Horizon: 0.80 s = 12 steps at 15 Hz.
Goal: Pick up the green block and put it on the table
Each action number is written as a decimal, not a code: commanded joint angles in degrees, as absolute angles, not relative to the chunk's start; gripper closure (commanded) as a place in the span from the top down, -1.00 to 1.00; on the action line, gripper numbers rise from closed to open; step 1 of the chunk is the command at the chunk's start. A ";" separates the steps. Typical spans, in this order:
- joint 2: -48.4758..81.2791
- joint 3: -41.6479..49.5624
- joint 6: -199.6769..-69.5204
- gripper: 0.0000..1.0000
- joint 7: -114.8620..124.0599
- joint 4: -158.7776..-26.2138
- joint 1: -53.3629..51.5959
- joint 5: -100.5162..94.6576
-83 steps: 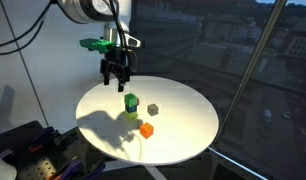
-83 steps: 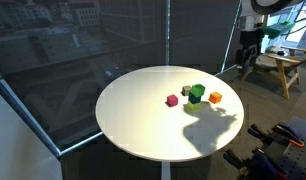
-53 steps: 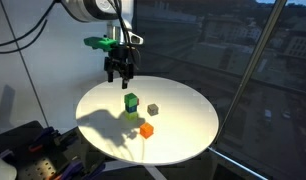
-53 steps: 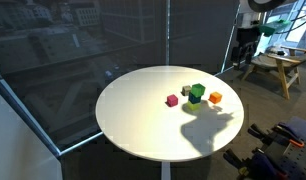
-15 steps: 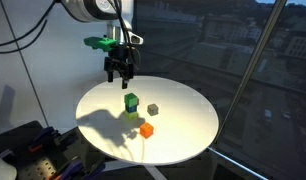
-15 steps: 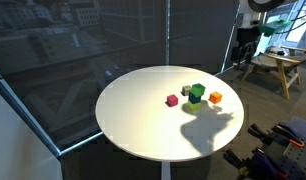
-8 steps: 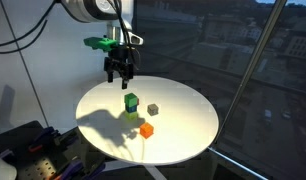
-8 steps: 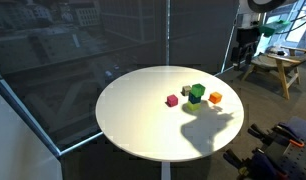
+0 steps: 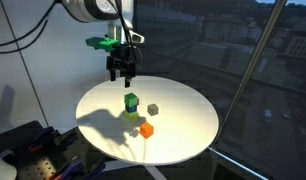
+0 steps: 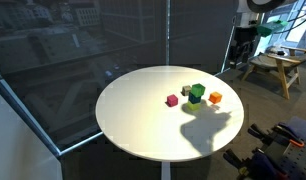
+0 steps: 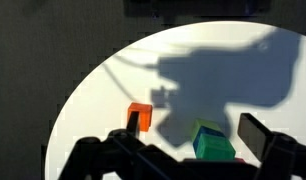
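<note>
Arm [image 9: 90,8] comes in from the top of frame in an exterior view, pale last links bent over so the wrist points straight down. Gripper [image 9: 119,73] [image 10: 241,63] hangs vertically beneath it in both exterior views, dark, fingertips lowest, held in the air. A green fitting [image 9: 96,43] juts sideways from the wrist just above the gripper body. Jaws spread wide, nothing held. Wrist view: two dark fingers [image 11: 261,138] rise from the bottom edge, set well apart, gap between them unobstructed
</note>
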<state>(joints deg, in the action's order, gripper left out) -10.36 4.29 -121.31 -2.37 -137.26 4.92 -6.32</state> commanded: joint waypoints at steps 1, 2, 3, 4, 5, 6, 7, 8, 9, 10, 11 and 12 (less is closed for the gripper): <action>-8.65 4.31 -123.11 1.00 -2.22 -135.17 4.58 -5.35; -8.38 4.32 -123.76 1.00 -2.31 -134.97 4.52 -5.11; -8.03 4.32 -124.40 1.00 -2.36 -134.67 4.43 -4.82; -7.60 4.33 -125.23 1.00 -2.52 -134.37 4.30 -4.42; -7.20 4.36 -126.20 1.00 -2.61 -134.15 4.19 -3.85; -6.74 4.35 -127.01 1.00 -2.68 -133.89 4.08 -3.35; -6.16 4.31 -127.92 1.00 -2.64 -133.52 3.97 -2.78; -5.48 4.26 -128.96 1.00 -2.56 -133.09 3.87 -2.28; -4.87 4.22 -129.93 1.00 -2.47 -132.68 3.80 -1.84; -4.02 4.18 -130.74 1.00 -2.46 -132.03 3.72 -1.50; -3.29 4.16 -131.50 1.00 -2.34 -131.49 3.67 -0.97; -2.39 4.12 -132.18 1.00 -2.13 -130.82 3.64 -0.53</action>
<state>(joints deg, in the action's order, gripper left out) -5.36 4.20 -130.96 -2.37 -133.98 3.82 -2.31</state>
